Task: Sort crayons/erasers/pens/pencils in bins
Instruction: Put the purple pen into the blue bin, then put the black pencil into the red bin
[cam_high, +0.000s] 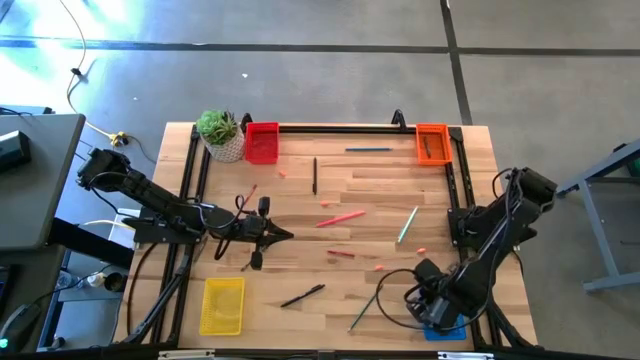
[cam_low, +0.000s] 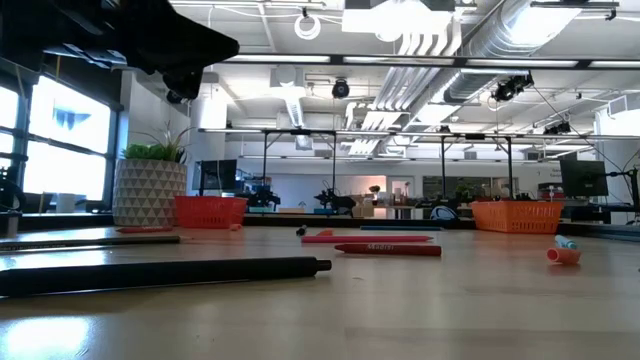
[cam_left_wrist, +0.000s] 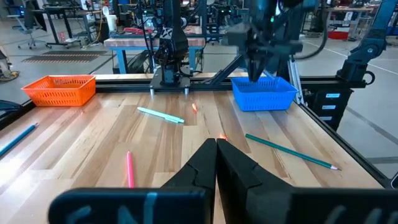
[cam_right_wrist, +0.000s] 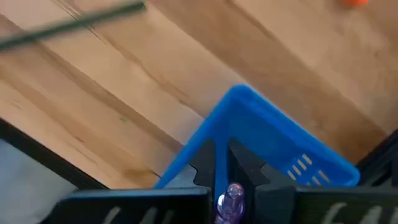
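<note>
Four bins stand at the table's corners: red, orange, yellow and blue. Short orange cap erasers lie loose on the wood. My right gripper points down over the blue bin, shut on a small purple thing. My left gripper hovers level over the table's left middle, shut with nothing in it. My right gripper pinches the purple thing between its two fingers, from above, pointing down. Only a rounded, see-through purple end shows, back between the fingers. The gripper hides the rest. It hangs clear above a corner of the blue bin.
A potted plant stands beside the red bin. Pens and pencils lie scattered: a black pen, a dark stick, a teal one, a pink-red one, a green pencil. Black rails edge the table.
</note>
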